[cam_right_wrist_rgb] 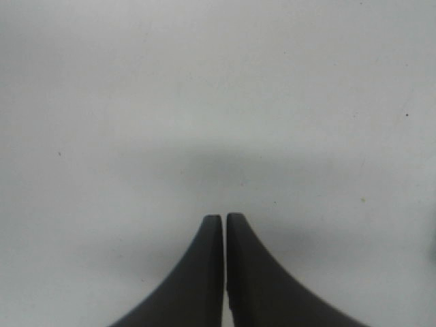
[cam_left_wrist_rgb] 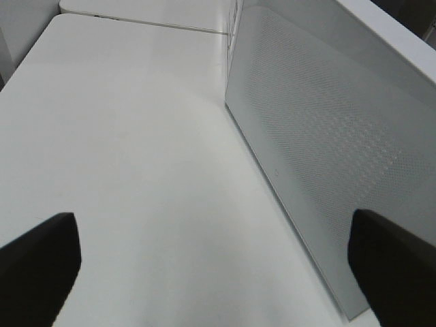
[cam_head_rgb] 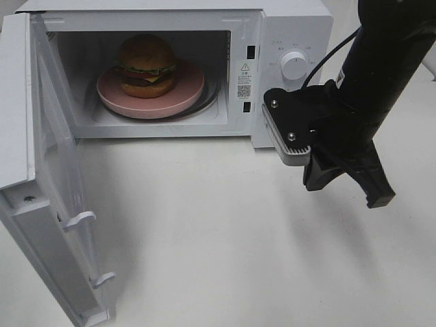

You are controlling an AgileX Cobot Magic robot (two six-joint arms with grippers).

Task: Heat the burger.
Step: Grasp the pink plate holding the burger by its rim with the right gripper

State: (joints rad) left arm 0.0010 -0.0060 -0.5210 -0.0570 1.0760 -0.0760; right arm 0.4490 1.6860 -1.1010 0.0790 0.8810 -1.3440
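The burger [cam_head_rgb: 146,65], with a glossy brown bun, lettuce and cheese, sits on a round pink plate [cam_head_rgb: 187,95] inside the white microwave [cam_head_rgb: 293,34]. The microwave door [cam_head_rgb: 41,170] stands swung wide open to the left. My right gripper [cam_head_rgb: 347,185] hangs over the table in front of the microwave's control panel, well to the right of the burger. In the right wrist view the right gripper [cam_right_wrist_rgb: 224,218] is shut with nothing between its fingers. My left gripper [cam_left_wrist_rgb: 212,225] is open and empty beside the door's meshed panel [cam_left_wrist_rgb: 327,136]; it is outside the exterior high view.
A round dial [cam_head_rgb: 294,65] sits on the microwave's panel at the right. The open door reaches down to the front left corner of the white table [cam_head_rgb: 218,238]. Two latch hooks [cam_head_rgb: 82,219] stick out from the door's edge.
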